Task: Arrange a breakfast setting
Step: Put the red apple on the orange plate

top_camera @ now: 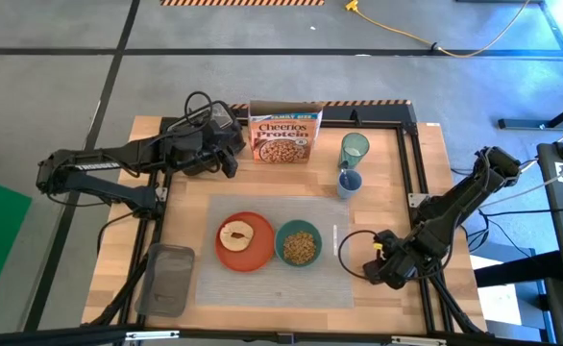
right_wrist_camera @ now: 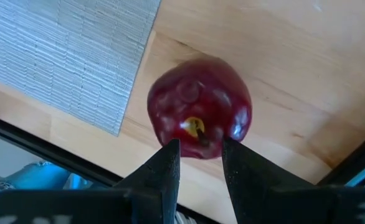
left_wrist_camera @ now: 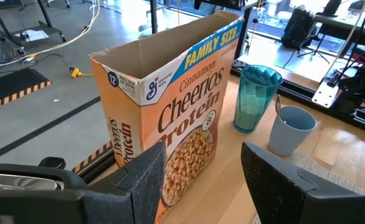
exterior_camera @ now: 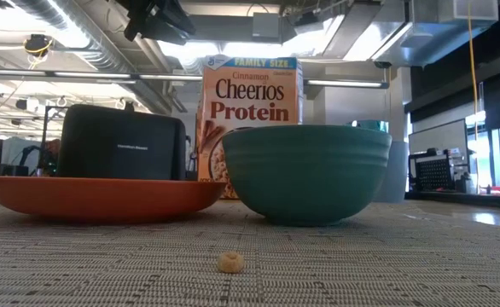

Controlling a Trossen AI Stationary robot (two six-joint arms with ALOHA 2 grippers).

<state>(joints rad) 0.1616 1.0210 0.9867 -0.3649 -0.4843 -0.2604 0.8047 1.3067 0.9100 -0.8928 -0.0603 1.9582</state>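
The pale ribbed placemat lies at the table's middle. On it stand the orange plate with the toast slice and the teal bowl holding cereal. The green tumbler stands behind the mat. The red apple lies over bare wood by the mat's near right corner, stem end toward my right gripper, whose narrowly parted fingers are at the apple's edge. My left gripper is open and empty at the far left, facing the cereal box. My right gripper's fingertips overlap the apple's near edge by the stem hollow, with the apple wider than the gap between them. I cannot tell whether they touch it.
A black toaster stands at the far left under my left arm. A grey-blue cup with a utensil stands near the tumbler. A silver piece lies on the mat's right side. A grey tray lies near left. A loose cereal ring is on the mat.
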